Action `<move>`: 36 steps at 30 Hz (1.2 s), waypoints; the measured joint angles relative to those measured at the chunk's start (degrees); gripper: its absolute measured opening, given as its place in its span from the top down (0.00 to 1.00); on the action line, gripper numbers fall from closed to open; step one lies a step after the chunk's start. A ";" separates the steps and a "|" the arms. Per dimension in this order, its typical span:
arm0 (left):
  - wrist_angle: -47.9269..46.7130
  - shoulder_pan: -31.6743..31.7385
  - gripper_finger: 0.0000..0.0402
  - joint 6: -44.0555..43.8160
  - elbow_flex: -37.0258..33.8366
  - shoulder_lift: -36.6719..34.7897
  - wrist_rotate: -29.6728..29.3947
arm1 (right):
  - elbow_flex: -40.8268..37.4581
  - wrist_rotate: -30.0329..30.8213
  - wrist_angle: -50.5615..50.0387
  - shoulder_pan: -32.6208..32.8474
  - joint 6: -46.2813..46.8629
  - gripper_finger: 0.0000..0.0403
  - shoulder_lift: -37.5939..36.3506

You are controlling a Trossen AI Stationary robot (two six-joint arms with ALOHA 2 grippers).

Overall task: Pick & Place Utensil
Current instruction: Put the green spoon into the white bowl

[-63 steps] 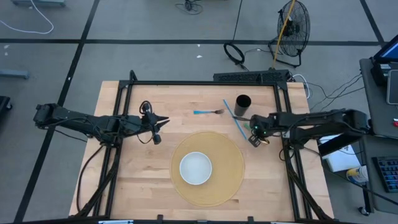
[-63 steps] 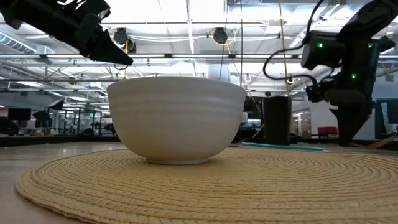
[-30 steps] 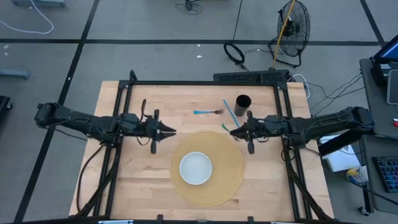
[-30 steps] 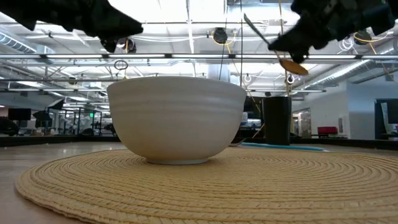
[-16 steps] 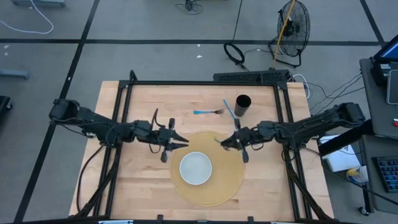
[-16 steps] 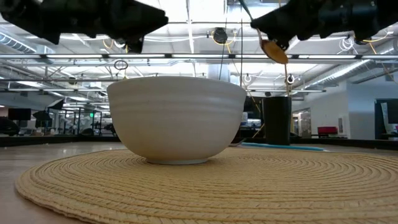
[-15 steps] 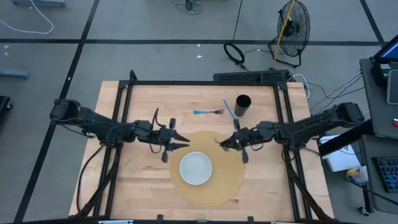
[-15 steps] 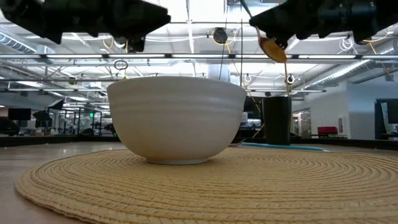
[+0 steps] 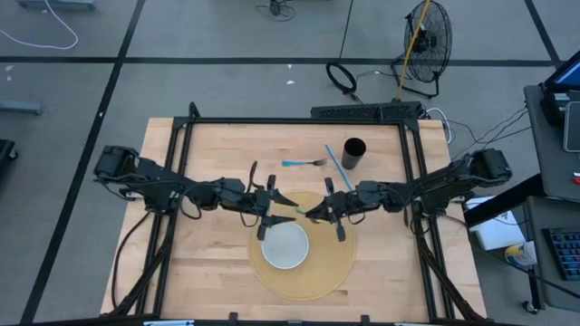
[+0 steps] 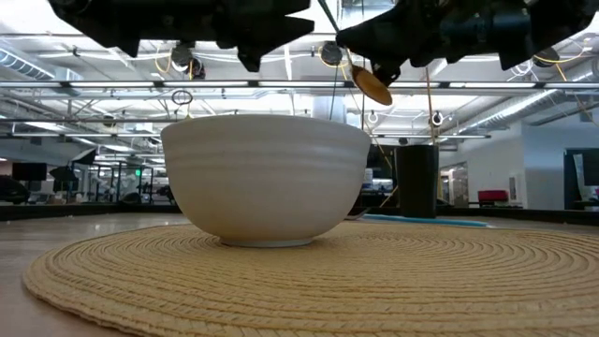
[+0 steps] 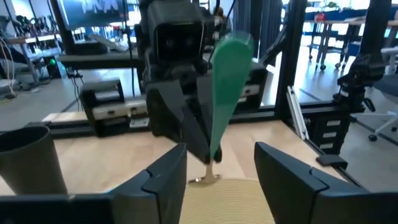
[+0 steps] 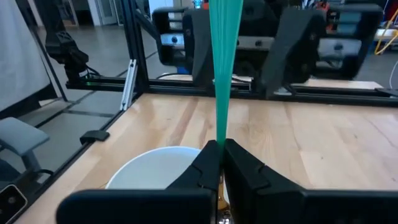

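Green handle first: the right gripper (image 9: 314,215) has its two fingers (image 12: 239,167) pinched tight on a spoon (image 9: 301,210), with the green handle sticking out past the fingertips toward the other arm and the golden spoon end (image 10: 372,87) hanging below the grip, up in the air. In the low view that spoon end sits above the rim of the bowl (image 9: 285,244), on its far right side, not touching it.

Facing it, the left gripper (image 9: 283,199) has its fingers (image 11: 163,180) spread wide, one on each side of the green handle's tip, with a gap showing on both sides in the left wrist view, so nothing is actually gripped there.

Both grippers meet just above the back edge of the white bowl, the left arm coming in from the bowl's left, the right arm from its right. The bowl sits left of the middle of a round woven mat (image 9: 340,258) on the wooden table (image 9: 208,272).

Farther behind the bowl, a blue-handled fork (image 9: 304,163) lies flat on the wood, a blue stick-like utensil (image 9: 333,161) lies at an angle beside it, and a black cup (image 9: 354,152) stands just to the right of that.
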 joint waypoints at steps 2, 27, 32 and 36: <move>-0.30 0.00 0.50 0.00 0.34 0.51 0.02 | 0.30 0.04 0.47 -0.04 -0.30 0.99 0.47; 5.51 1.53 0.60 -3.26 0.57 0.88 -0.55 | 0.23 3.38 2.21 -0.22 -2.20 0.99 1.10; 6.49 1.53 0.62 -3.28 0.57 1.41 -0.57 | 0.23 3.37 2.79 -0.34 -2.63 0.99 1.11; 7.47 1.53 0.64 -3.39 0.50 2.50 -0.59 | 0.21 3.43 3.01 -0.50 -2.76 0.99 1.10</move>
